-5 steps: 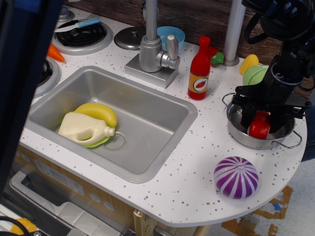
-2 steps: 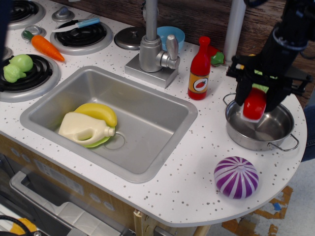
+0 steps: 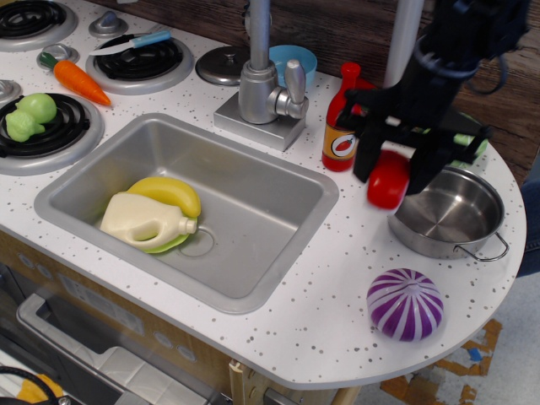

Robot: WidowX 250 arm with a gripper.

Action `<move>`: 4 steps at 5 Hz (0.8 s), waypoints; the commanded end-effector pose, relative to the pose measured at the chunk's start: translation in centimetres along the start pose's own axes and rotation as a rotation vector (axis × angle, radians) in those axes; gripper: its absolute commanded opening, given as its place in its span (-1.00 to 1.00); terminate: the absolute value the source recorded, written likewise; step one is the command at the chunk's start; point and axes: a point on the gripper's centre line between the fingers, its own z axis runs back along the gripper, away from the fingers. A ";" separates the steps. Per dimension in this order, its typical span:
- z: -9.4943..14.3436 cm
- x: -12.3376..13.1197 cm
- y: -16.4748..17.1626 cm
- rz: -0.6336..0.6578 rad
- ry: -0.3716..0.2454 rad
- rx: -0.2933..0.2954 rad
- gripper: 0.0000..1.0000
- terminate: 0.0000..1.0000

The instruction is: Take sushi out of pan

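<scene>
Your gripper has its jaws pinched on the sushi, a glossy red block that hangs in the air just left of the pan, over the pan's left rim and the speckled white counter. You can see the pan's shiny steel interior with nothing in it, and one thin wire loop handle sticking out at its near right side. The black arm reaches down to the gripper from the upper right, crossing above the far part of the pan. Just left of the pan, past the sushi, stands the red sauce bottle with its orange label, partly covered by the gripper. In front of the pan, toward the counter's near edge, sits a purple and white striped ball, well clear of it. Far to the left of the pan lies the steel sink, holding a yellow banana and a cream jug that touch each other. Behind the sink stands the grey faucet. Beyond the sink, well apart from the pan, an orange carrot rests between the stove burners.
</scene>
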 end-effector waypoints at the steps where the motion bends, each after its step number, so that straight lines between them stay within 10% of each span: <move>1: -1.0 -0.1 0.2 -0.004 -0.062 -0.085 -1.00 -1.00; 2: -1.6 -0.4 0.1 -0.018 -0.076 -0.067 -1.00 -1.00; 3: -2.8 -0.5 0.2 -0.016 -0.143 -0.079 1.00 -1.00; 4: -2.8 -0.5 0.2 -0.016 -0.143 -0.079 1.00 -1.00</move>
